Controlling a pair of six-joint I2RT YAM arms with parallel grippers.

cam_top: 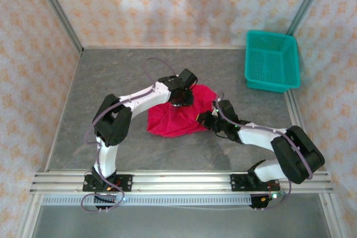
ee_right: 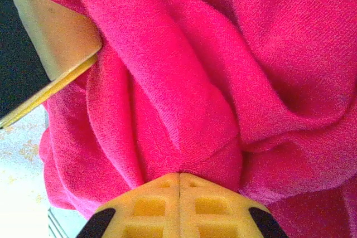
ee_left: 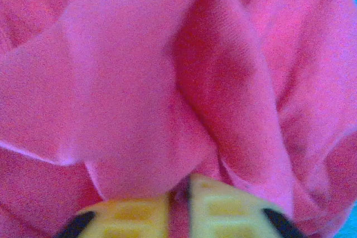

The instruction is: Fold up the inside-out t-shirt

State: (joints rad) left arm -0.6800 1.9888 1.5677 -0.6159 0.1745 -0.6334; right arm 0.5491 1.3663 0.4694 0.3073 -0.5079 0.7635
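Grey table (cam_top: 111, 149), crumpled red t-shirt (cam_top: 175, 118), left fingers (ee_left: 128, 215) and right fingers (ee_right: 150, 210) each clamped on its folds.

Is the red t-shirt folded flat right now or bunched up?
Bunched, not folded: the t-shirt sits in a crumpled heap with deep creases; the left claw and right claw are each shut on its cloth.

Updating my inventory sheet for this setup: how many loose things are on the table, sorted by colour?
Red: 1, the t-shirt
Teal: 1, the basket
Total: 2
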